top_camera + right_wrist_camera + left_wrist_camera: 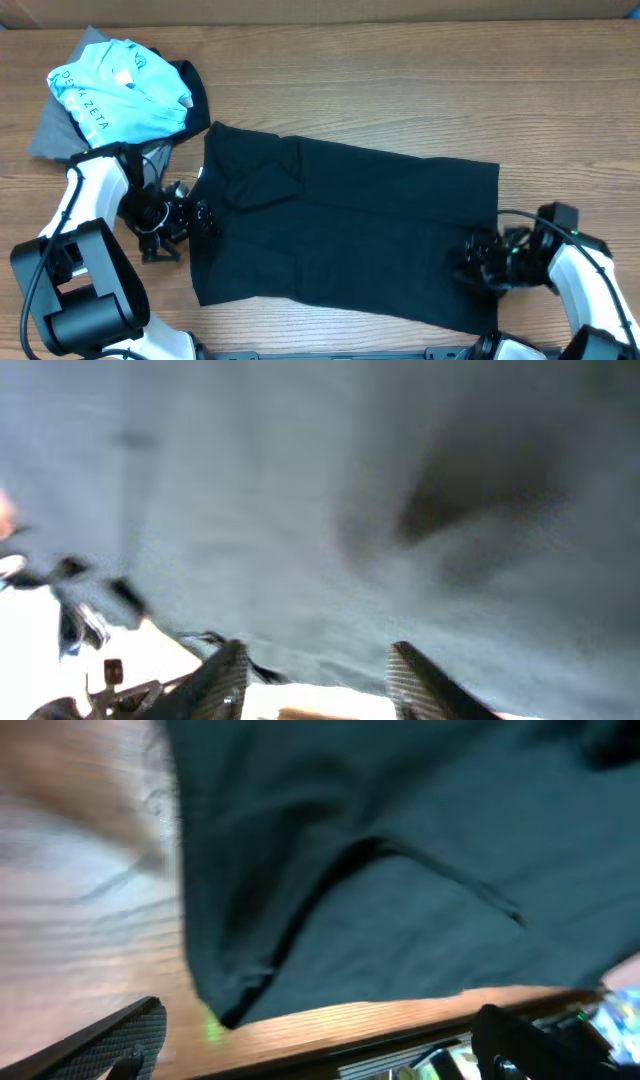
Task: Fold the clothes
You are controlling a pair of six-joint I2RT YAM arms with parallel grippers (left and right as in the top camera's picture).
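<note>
One black T-shirt (350, 230) lies spread mid-surface (560, 90). The left pincer (197, 217) is spread at its left edge, the right pincer (478, 262) spread over its right end. A light blue lettered tee (120, 95) lies bunched on a grey garment (50, 135), far left.

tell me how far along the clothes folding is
Early. The large black fabric T-shirt lies spread flat, one sleeve apparently tucked inward. In hand: the left gripper and the right gripper sit at opposite ends of it, both open. Left: folding it, then the crumpled light blue lettered tee and the grey garment.
</note>
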